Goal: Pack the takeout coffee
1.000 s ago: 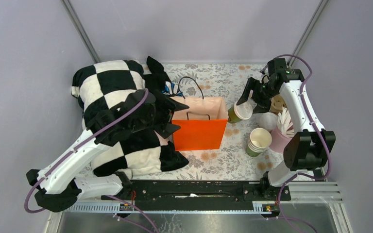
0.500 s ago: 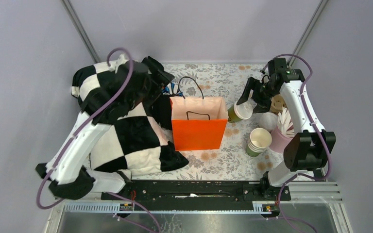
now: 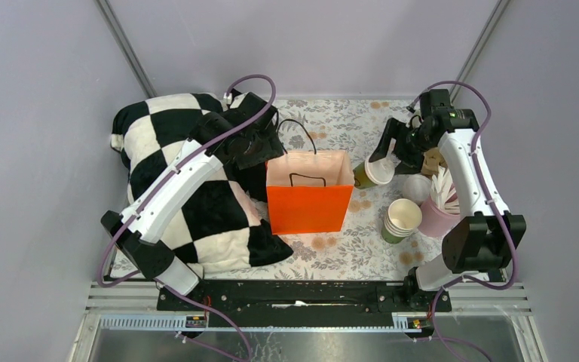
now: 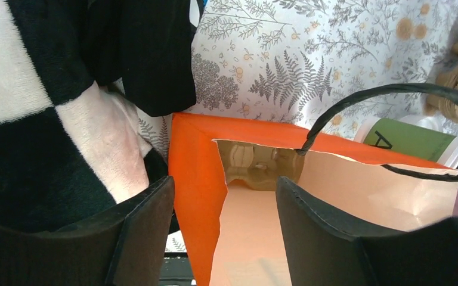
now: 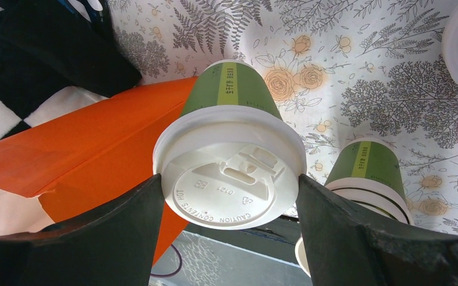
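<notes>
**Lidded cup gripped right of the bag; left claw over the bag's corner**

Table point(image 3: 347, 121): floral cloth, walled in on three sides. The widest bare cloth lies behind the orange bag point(image 3: 309, 207) and in a strip in front of it.

Checkered cushion point(image 3: 151, 143): fills the ground left of the bag and presses against the bag's left wall, so there is no free lane on that side.

Bag: upright and mouth open. Its black cord handles arch over the rim.

Stack of green cups point(image 3: 401, 219): right of the bag and nearer its front, with a narrow gap between them.

Pink cup of white sticks point(image 3: 436, 215): further right of the bag, just beside the stack.

Coffee cup point(image 5: 229, 89): just right of the bag near its rear corner, tilted, with its white lid toward the wrist camera. Cannot tell whether its base touches the cloth.

Right claw point(image 5: 229, 179): closed onto the lid's rim, one finger pressing each side.

Left claw point(image 4: 223, 185): jaws apart and holding nothing. It sits over the bag's rear-left corner, with the orange edge lying between the fingers. Cannot tell if there is contact.
</notes>
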### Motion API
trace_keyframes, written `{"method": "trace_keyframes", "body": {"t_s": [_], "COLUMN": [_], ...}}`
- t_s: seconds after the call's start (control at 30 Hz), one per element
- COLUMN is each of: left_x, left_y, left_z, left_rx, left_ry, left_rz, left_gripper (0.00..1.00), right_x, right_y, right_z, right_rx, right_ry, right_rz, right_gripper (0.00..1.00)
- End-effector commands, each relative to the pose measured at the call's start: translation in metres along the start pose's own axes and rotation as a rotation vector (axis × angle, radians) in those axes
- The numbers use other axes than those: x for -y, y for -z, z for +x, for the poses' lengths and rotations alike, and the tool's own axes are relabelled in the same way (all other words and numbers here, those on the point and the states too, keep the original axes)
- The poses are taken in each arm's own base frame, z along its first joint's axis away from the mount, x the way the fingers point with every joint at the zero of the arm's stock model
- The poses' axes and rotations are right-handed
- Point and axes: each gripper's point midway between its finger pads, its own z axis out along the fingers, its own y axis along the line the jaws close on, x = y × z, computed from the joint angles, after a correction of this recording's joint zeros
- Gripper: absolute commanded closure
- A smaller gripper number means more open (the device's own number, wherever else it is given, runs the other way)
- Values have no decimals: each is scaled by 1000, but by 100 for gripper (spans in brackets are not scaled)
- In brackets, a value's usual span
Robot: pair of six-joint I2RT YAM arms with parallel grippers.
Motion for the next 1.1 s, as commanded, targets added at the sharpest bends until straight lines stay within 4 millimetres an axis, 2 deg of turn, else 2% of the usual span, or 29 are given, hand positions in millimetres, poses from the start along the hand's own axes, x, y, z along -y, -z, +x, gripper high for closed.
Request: {"method": "trace_keyframes", "body": {"t_s": [0.0,0.27,0.43,0.63,0.77,0.9,1.07], "left_x": [6,-1,-4,-8,-13,-14,-5], "left_y": [1,-6,-15,-19,-23,-20,-16], "left_z": [2,-1,2,-4,-8,-17,-26], "left_rx": [-13,-7,-24,13,42,102,144], "left_ry": [-50,-141,-190,-238,-273,-302,-362], "left_rz": [49,-1,-21,-37,-53,-42,15], "left_gripper": [36,59,65,75,87,90,100], "right_x": [-2,0,-9,-23,-28,-33,-43], "right_y": [19,43,58,68,81,97,118], "right_z": [2,-4,-2,8,10,13,14], "right_rx": [44,114,152,166,216,281,407], "right_ry": [50,96,135,201,242,281,372], "right_rz": [2,56,47,-8,-25,-49,-101], "right_gripper": [23,24,26,27,28,29,38]}}
